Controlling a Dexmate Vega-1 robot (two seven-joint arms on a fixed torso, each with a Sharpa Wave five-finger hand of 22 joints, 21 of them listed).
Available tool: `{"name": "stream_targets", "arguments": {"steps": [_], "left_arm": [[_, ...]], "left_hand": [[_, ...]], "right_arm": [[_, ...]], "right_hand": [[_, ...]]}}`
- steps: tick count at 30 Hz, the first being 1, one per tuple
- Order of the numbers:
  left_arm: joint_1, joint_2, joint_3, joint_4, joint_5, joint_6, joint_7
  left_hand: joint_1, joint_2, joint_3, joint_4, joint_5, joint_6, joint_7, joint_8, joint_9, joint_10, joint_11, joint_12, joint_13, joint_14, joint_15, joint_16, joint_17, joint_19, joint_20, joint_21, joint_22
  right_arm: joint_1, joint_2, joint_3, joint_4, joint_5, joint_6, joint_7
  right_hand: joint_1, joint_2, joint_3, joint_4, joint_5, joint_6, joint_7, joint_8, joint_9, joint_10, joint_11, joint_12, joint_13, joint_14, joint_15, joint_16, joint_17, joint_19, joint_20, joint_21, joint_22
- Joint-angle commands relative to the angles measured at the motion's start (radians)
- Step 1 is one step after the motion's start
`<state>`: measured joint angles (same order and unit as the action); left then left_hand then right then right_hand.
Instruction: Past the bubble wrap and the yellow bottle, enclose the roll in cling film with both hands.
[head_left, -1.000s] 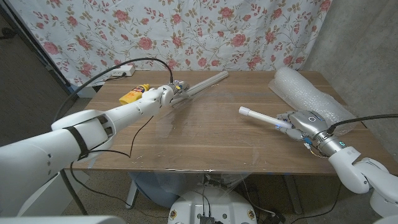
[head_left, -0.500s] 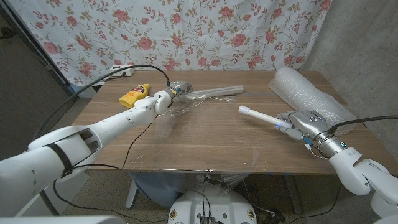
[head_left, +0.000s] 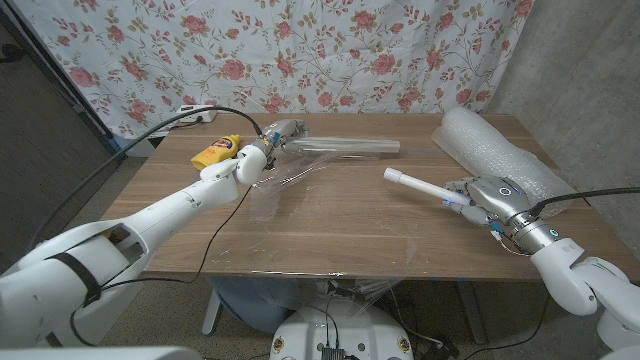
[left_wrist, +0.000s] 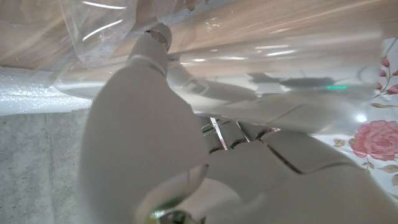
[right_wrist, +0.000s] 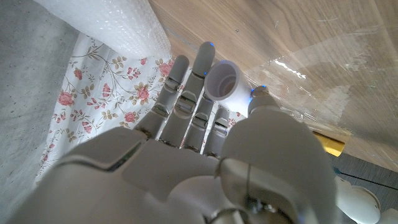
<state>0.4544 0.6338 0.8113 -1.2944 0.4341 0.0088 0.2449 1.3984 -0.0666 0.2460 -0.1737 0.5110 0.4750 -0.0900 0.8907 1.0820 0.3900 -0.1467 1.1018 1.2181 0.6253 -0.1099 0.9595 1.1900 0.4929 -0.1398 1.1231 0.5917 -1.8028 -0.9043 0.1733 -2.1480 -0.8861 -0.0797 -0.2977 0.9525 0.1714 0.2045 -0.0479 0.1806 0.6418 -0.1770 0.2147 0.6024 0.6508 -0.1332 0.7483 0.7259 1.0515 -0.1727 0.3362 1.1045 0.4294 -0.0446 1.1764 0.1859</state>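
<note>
Left hand (head_left: 262, 148) gripping film roll (head_left: 340, 146) to draw out film (head_left: 280, 185); right hand (head_left: 483, 196) clasping white roll (head_left: 418, 187), awaiting wrap.

The left arm stretches far across the table toward its back edge, and the left hand (head_left: 268, 140) grips one end of the cling film roll (head_left: 340, 146). The right arm is bent in at the right side, and the right hand (head_left: 482, 196) has its fingers (right_wrist: 193, 81) wrapped around a white tube (head_left: 418, 186).
</note>
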Motion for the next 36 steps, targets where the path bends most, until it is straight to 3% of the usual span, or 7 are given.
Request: {"name": "stream_targets", "arguments": {"steps": [1, 7, 10, 16, 28, 32, 36], "left_arm": [[0.062, 0.007, -0.084, -0.033, -0.109, -0.074, 0.029], [0.082, 0.010, -0.108, -0.049, -0.127, -0.088, 0.040], [0.102, 0.006, -0.155, -0.051, -0.230, -0.128, 0.006], [0.125, 0.032, -0.202, -0.097, -0.290, -0.149, -0.023], [0.150, 0.077, -0.244, -0.188, -0.339, -0.121, -0.102], [0.134, 0.090, -0.258, -0.212, -0.384, -0.097, -0.174], [0.126, 0.101, -0.261, -0.246, -0.374, -0.080, -0.187]], "left_hand": [[0.174, 0.213, 0.031, 0.023, 0.000, 0.015, 0.009, 0.028, 0.023, -0.036, 0.000, 0.018, 0.009, -0.015, 0.020, -0.004, 0.013, -0.029, 0.019, 0.011, -0.005], [0.181, 0.225, 0.044, 0.017, -0.023, 0.007, 0.011, 0.052, 0.041, -0.068, -0.001, 0.037, 0.010, -0.040, 0.035, -0.009, 0.017, -0.062, 0.038, 0.028, -0.008], [0.183, 0.226, 0.046, 0.015, -0.028, 0.007, 0.009, 0.054, 0.038, -0.072, -0.001, 0.043, 0.010, -0.044, 0.035, -0.008, 0.019, -0.067, 0.040, 0.032, -0.009], [0.185, 0.228, 0.054, 0.014, -0.039, 0.009, 0.016, 0.061, 0.032, -0.073, 0.001, 0.053, 0.002, -0.050, 0.033, -0.006, 0.020, -0.076, 0.044, 0.043, -0.012], [0.180, 0.225, 0.066, 0.015, -0.054, 0.005, 0.010, 0.076, 0.029, -0.075, 0.000, 0.066, -0.006, -0.052, 0.022, -0.002, 0.019, -0.080, 0.039, 0.060, -0.024], [0.177, 0.224, 0.070, 0.015, -0.058, 0.003, 0.011, 0.077, 0.022, -0.075, 0.004, 0.068, -0.011, -0.053, 0.019, -0.002, 0.017, -0.080, 0.035, 0.064, -0.029], [0.175, 0.224, 0.074, 0.015, -0.060, 0.000, 0.011, 0.080, 0.020, -0.075, 0.004, 0.072, -0.009, -0.053, 0.018, -0.001, 0.017, -0.081, 0.033, 0.067, -0.034]], "right_arm": [[0.003, 0.016, 0.003, 0.008, -0.002, 0.009, -0.005], [0.000, 0.020, 0.008, 0.004, -0.006, 0.004, -0.004], [-0.002, 0.023, 0.012, 0.001, -0.009, 0.003, -0.004], [0.001, 0.027, 0.012, 0.002, -0.013, 0.004, -0.009], [0.022, 0.025, -0.003, 0.001, -0.021, 0.010, -0.022], [0.027, 0.022, -0.004, -0.002, -0.023, 0.016, -0.030], [0.034, 0.019, -0.003, -0.002, -0.020, 0.030, -0.044]], "right_hand": [[0.001, 0.007, 0.355, 0.064, 0.006, 0.040, -0.030, 0.002, 0.004, 0.070, -0.064, -0.006, 0.005, 0.005, -0.057, -0.003, 0.003, -0.002, -0.128, 0.008, 0.000], [0.000, 0.007, 0.356, 0.064, 0.006, 0.041, -0.030, 0.002, 0.004, 0.070, -0.064, -0.008, 0.006, 0.005, -0.057, -0.005, 0.003, -0.003, -0.127, 0.012, -0.001], [-0.001, 0.007, 0.356, 0.063, 0.006, 0.041, -0.030, 0.001, 0.004, 0.071, -0.063, -0.009, 0.006, 0.006, -0.057, -0.006, 0.005, -0.004, -0.128, 0.014, -0.001], [-0.003, 0.007, 0.358, 0.062, 0.006, 0.041, -0.030, 0.000, 0.004, 0.071, -0.062, -0.012, 0.008, 0.007, -0.057, -0.009, 0.005, -0.006, -0.128, 0.017, -0.002], [-0.005, 0.006, 0.361, 0.060, 0.006, 0.044, -0.030, 0.000, 0.005, 0.074, -0.060, -0.017, 0.009, 0.008, -0.057, -0.014, 0.008, -0.009, -0.129, 0.025, -0.003], [-0.006, 0.006, 0.361, 0.060, 0.006, 0.043, -0.030, 0.000, 0.005, 0.074, -0.062, -0.018, 0.011, 0.009, -0.057, -0.015, 0.009, -0.009, -0.129, 0.026, -0.003], [-0.007, 0.006, 0.362, 0.059, 0.006, 0.043, -0.030, 0.000, 0.006, 0.074, -0.063, -0.019, 0.013, 0.011, -0.057, -0.016, 0.010, -0.010, -0.129, 0.028, -0.003]]}}
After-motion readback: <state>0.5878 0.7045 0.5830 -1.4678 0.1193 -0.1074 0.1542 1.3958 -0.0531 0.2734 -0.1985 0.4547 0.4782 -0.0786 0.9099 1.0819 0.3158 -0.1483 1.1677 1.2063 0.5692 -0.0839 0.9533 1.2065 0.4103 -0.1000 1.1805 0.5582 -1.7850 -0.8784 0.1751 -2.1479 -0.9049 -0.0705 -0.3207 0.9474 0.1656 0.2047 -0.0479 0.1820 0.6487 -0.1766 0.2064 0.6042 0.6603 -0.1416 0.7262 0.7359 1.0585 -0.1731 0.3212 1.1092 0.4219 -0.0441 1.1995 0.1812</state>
